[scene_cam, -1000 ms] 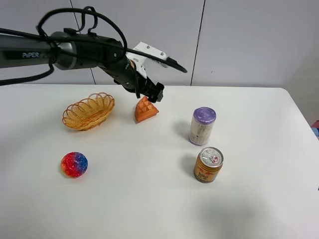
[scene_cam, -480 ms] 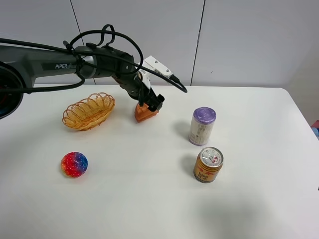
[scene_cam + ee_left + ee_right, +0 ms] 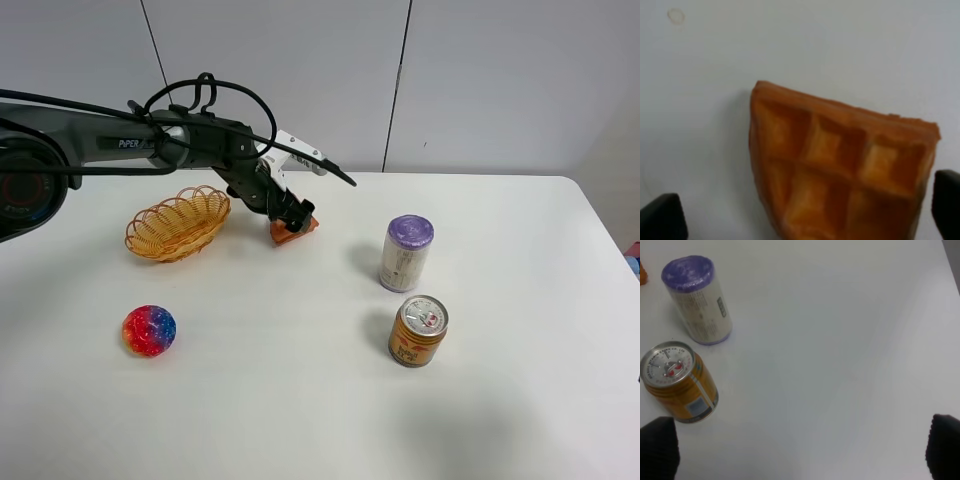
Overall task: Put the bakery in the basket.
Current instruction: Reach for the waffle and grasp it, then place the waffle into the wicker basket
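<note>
Two spread jaws of your left gripper [image 3: 291, 215] straddled the orange-brown, grid-patterned waffle wedge [image 3: 840, 170], not yet pinching it, as it lay on the white table [image 3: 300, 380] near the oval tan wicker basket [image 3: 160, 245]

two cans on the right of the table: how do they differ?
The purple-topped can is taller; the gold can is shorter. The purple-topped can has a pale printed body and purple top; the gold can has an orange-gold body and silver pull-tab lid. The purple-topped can stands farther back, the gold can nearer the camera. Both stand upright on the white table, close but apart.
</note>
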`<state>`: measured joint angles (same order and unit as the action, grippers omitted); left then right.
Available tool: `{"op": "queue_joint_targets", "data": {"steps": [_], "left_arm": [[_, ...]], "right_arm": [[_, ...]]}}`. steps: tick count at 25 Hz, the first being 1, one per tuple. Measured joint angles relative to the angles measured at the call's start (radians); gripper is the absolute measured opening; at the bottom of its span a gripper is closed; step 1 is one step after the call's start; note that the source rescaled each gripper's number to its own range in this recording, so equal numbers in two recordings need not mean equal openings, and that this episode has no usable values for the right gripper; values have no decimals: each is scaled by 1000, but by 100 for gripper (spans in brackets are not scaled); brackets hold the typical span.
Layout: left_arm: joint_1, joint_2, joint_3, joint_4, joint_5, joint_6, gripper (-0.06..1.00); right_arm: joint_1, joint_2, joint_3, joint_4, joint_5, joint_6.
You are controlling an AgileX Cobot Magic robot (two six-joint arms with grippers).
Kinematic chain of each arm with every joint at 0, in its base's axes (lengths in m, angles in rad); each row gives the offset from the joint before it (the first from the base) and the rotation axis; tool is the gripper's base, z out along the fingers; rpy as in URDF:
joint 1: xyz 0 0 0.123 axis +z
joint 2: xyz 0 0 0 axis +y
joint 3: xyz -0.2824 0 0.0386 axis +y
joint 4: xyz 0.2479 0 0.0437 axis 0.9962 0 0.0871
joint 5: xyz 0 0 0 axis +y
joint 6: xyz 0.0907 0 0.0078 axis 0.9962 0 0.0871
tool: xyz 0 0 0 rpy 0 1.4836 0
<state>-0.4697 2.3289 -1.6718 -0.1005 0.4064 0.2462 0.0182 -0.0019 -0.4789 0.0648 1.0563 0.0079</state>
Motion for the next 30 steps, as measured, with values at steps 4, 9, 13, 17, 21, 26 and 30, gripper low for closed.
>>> {"op": "queue_joint_targets", "data": {"steps": [4,9,13,17,21,26,30], "left_arm": [[5,16,-2,-52,0,0,100],[5,43,-7,-109,-4,4,100],[5,43,-8,-120,-5,-29,47],[5,42,-10,-117,11,-95,0],[5,5,-33,-105,61,-103,2],[19,-141,-92,-27,72,-109,2],[68,-223,-103,69,174,-116,2]], "right_arm": [[0,0,0,0,0,0],[0,0,0,0,0,0],[0,0,0,0,0,0],[0,0,0,0,0,0],[0,0,0,0,0,0],[0,0,0,0,0,0],[0,0,0,0,0,0]]}}
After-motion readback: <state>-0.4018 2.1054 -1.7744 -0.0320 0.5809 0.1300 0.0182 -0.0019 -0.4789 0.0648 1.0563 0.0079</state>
